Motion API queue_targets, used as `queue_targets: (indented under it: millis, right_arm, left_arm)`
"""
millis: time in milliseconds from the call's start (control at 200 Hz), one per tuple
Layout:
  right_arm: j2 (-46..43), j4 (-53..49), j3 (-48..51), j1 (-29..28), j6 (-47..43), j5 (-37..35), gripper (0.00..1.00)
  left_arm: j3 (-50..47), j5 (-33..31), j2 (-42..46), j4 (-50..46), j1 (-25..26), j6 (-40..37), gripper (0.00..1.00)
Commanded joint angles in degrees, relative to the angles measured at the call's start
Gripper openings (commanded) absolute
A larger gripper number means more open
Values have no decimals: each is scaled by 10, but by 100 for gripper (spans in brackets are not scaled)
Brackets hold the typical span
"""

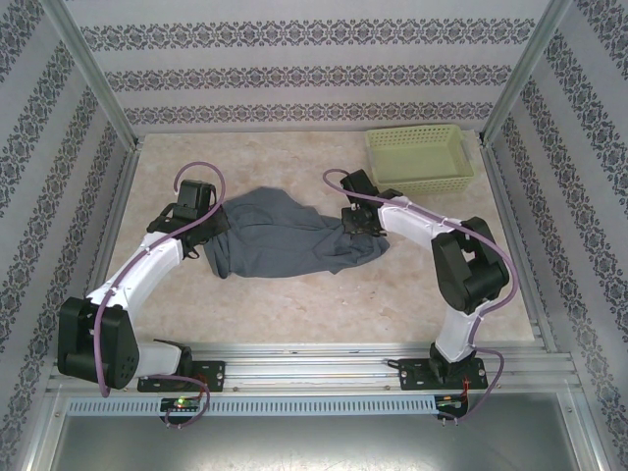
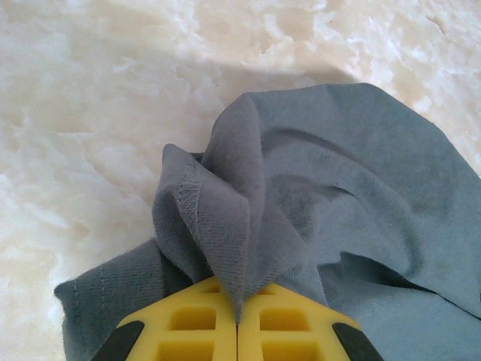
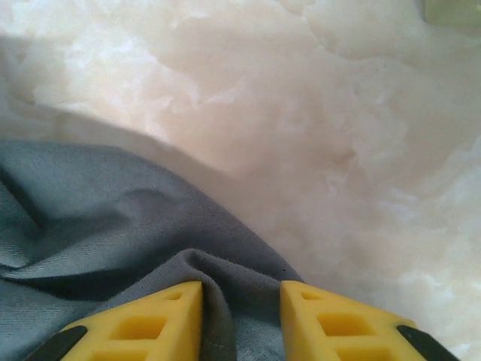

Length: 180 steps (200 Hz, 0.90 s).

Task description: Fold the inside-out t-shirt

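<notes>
- T-shirt [image 1: 280, 243] sits mid tabletop [image 1: 294, 324], bunched rather than spread. Its long axis runs left-right, one arm at each end.
- Left gripper [image 2: 237, 301]: fingers [image 2: 188, 320] clenched flat together on a peaked pinch of cloth. It's at the shirt's left end, and the rest of the cloth lies away to its right.
- Right gripper [image 3: 240, 293]: fingers [image 3: 161, 320] parted and straddling a low ridge of cloth at the shirt's right edge. Reads as released, not clamped. The cloth runs off to its left, with bare tabletop ahead and to its right.
- Judgement: the next move hinges on the right end. The left arm has its corner, and the right needs a firm pinch before the shirt can be stretched along that axis.
- Top view gives the overall layout, plus the light green basket [image 1: 420, 180] at the far right, well apart from the shirt.
- Left wrist view adds a stitched hem [image 2: 188, 203] with the seam facing out, not resolvable from above.
- Right wrist view shows the gap between those fingers, which the arm hides from above.
</notes>
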<state>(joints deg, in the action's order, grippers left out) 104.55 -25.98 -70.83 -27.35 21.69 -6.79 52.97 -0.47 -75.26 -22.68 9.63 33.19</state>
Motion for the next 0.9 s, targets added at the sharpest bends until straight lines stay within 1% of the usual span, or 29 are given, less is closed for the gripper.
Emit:
queue_targets:
  millis: [0,70,160,285,390,550,674,744,804,894]
  right_arm:
    - [-38,7,1,0,-21,25,38]
    - [-73,6,24,-7,-18,28,43]
    - [-119,1,54,-18,-8,31,44]
    - [-168,-1,95,-37,12,44,43]
    - [-188,18,133,-50,41,75,39]
    - [-162,79,176,-46,78,107,33]
    - [-133,146,186,-38,69,124,30]
    - [-113,156,180,-25,66,127,29]
    - [-97,163,175,-17,63,126,29]
    - [-76,162,164,-12,54,117,33]
  left_arm:
    - [6,0,9,-9,-6,-1,0]
    - [4,0,7,-8,-6,-1,0]
    - [6,2,3,-8,-6,-1,0]
    - [7,4,0,-6,-6,-1,0]
    - [9,4,-1,-7,-6,-1,0]
    - [8,5,-1,-5,-7,-1,0]
    - [8,6,1,-6,-6,-1,0]
    - [7,6,2,-7,-6,-2,0]
    - [5,5,2,-7,-6,-2,0]
    - [4,4,5,-5,-6,-1,0]
